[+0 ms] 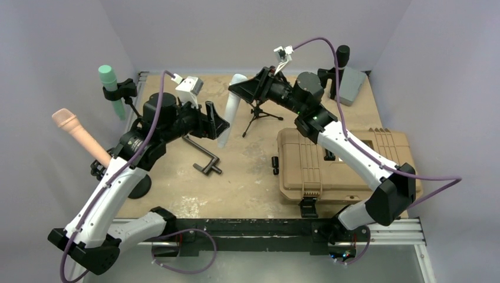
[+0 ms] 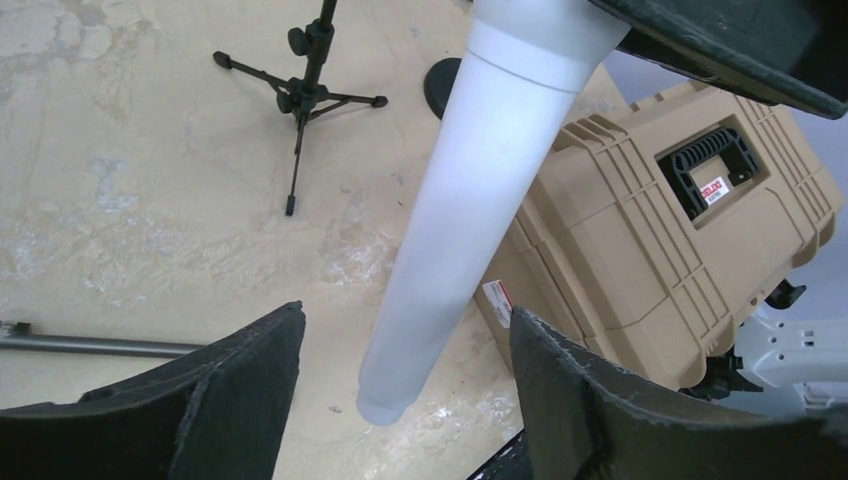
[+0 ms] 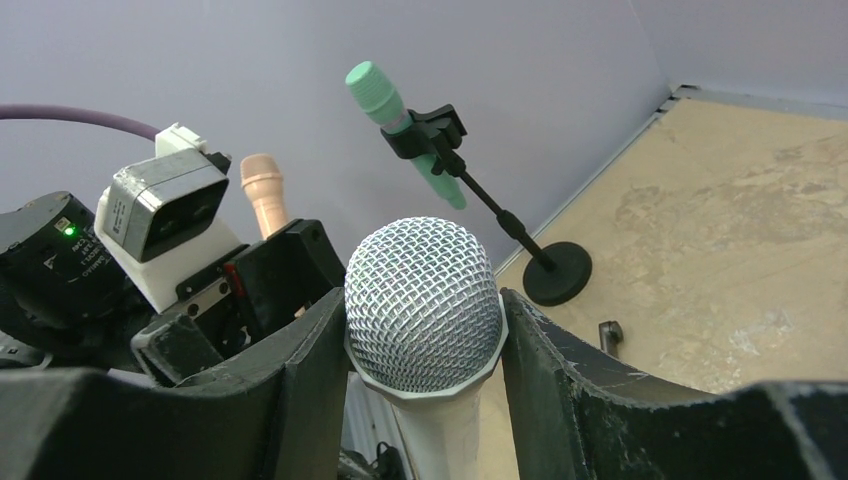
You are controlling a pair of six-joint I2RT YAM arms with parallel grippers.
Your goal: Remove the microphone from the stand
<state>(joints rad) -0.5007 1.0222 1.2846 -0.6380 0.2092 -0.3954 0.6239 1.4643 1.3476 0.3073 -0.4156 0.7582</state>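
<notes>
A white microphone (image 1: 230,112) with a silver mesh head (image 3: 424,275) hangs tilted above the table. My right gripper (image 1: 237,88) is shut on its head, one finger on each side (image 3: 422,295). My left gripper (image 1: 220,125) is open; its fingers stand on either side of the microphone's lower end (image 2: 470,200) without touching it (image 2: 407,310). No clip shows on the white body. The small black tripod stand (image 1: 257,113) stands just right of the microphone, but left of it in the left wrist view (image 2: 305,95); its top is hidden behind my right gripper.
A tan hard case (image 1: 348,165) lies on the right. A green microphone (image 1: 110,82) and a pink one (image 1: 76,132) sit on stands at the left. A black microphone (image 1: 342,56) and grey block (image 1: 352,85) stand at the back right. A metal crank (image 1: 200,154) lies mid-table.
</notes>
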